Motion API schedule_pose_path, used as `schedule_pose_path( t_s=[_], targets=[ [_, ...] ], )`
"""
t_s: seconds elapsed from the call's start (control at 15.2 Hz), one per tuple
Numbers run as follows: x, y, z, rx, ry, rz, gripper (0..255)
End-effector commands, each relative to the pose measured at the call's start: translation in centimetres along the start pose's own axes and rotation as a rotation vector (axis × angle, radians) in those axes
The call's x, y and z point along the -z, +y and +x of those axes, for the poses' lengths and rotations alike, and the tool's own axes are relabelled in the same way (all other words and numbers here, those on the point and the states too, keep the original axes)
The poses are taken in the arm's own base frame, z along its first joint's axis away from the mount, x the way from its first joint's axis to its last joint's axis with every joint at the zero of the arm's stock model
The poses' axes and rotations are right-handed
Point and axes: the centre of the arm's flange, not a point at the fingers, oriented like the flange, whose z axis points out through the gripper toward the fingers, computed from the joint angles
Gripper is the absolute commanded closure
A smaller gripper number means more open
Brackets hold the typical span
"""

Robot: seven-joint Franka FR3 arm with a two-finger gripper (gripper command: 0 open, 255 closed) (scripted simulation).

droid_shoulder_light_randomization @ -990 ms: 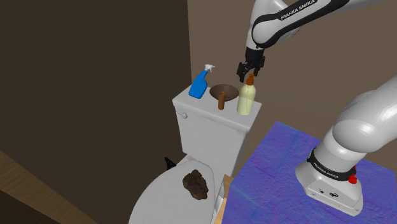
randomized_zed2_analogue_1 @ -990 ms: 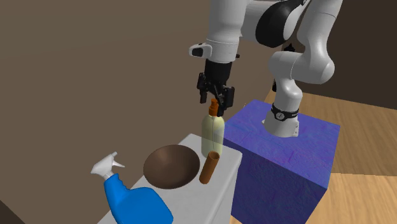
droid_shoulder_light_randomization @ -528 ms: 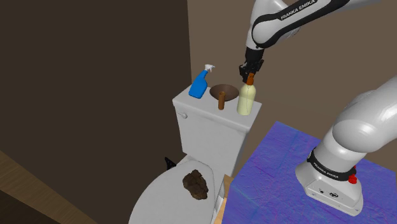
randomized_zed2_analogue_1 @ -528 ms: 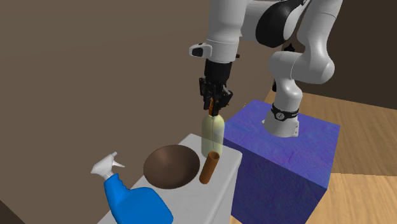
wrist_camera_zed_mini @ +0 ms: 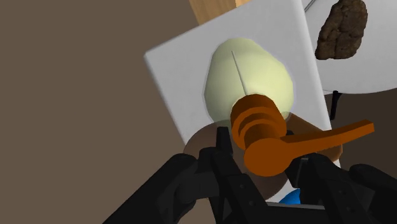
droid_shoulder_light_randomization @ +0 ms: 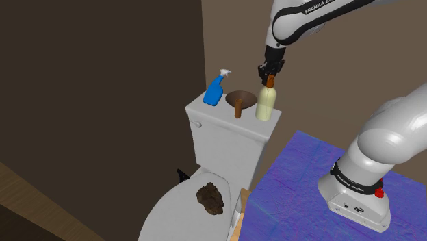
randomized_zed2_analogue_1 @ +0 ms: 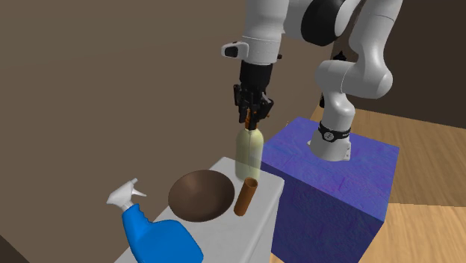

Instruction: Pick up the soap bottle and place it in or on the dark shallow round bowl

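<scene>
So, gripper: you had one all-black two-finger gripper [randomized_zed2_analogue_1: 250, 116], pointing straight down over the toilet tank.
Fingers: both were clamped on the orange pump neck, one on each side, as your wrist view showed.
Bottle: you had one pale yellow-green round soap bottle [droid_shoulder_light_randomization: 265, 104] with an orange pump top, upright in that grip at the lid's end nearest the stand; whether its base touched the lid, you could not tell.
Bowl: one dark brown shallow round bowl [randomized_zed2_analogue_1: 199, 195] sat on the lid, just beside the soap bottle.
Sprayer: one blue spray bottle with a white trigger [droid_shoulder_light_randomization: 215, 90] stood beyond the bowl, away from your gripper.
Cylinder: one small brown upright cylinder [randomized_zed2_analogue_1: 245, 196] stood just beside the bowl.
Toilet: one white toilet, its flat tank lid [droid_shoulder_light_randomization: 219, 115] bearing these things.
Lump: one brown lumpy object [droid_shoulder_light_randomization: 211, 199] lay on the toilet's seat cover.
Stand: one blue-purple box [droid_shoulder_light_randomization: 294, 178] carried your arm.
</scene>
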Motion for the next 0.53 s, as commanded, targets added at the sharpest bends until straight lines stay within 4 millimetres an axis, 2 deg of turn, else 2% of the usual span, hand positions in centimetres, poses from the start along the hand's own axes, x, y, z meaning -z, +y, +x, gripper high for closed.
schedule_pose_path(
  t_s=[0.0,0.46],
  targets=[
    [1.2,-0.1,0.1,0.0,0.0,0.0,255],
    [4.8,0.1,0.4,0.0,0.0,0.0,255]
  ],
)
